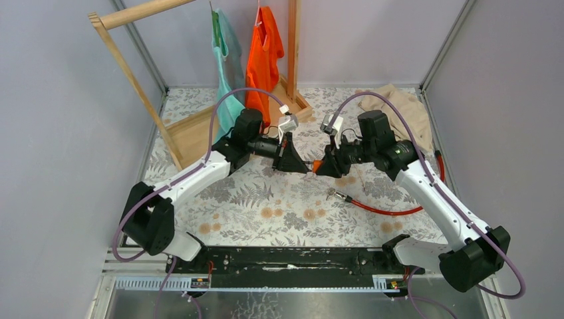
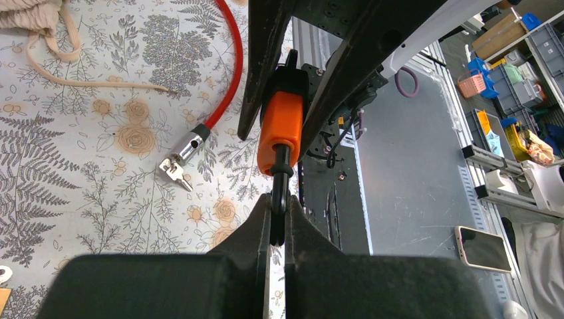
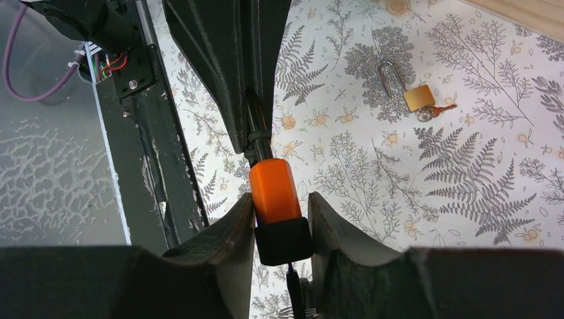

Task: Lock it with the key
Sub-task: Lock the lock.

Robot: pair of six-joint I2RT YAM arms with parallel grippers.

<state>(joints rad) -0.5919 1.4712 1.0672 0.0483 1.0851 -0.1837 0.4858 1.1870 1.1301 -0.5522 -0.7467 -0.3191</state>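
An orange lock body (image 1: pixel 318 165) with a black end is held in the air between my two grippers over the middle of the table. My right gripper (image 1: pixel 330 165) is shut on its black end (image 3: pixel 282 240), with the orange part (image 3: pixel 271 189) sticking out past the fingers. My left gripper (image 1: pixel 300 164) is shut on the black shackle (image 2: pixel 279 199), which enters the orange body (image 2: pixel 282 126). The red cable (image 1: pixel 392 210) lies on the table below. Its metal tip (image 2: pixel 187 147), with a small key beside it, is apart from the lock body.
A brass padlock (image 3: pixel 418 98) with a red-headed key lies on the floral cloth. A wooden clothes rack (image 1: pixel 133 73) with a teal shirt (image 1: pixel 226 46) and an orange shirt (image 1: pixel 264 53) stands at the back left. A beige cloth (image 1: pixel 412 109) lies at the back right.
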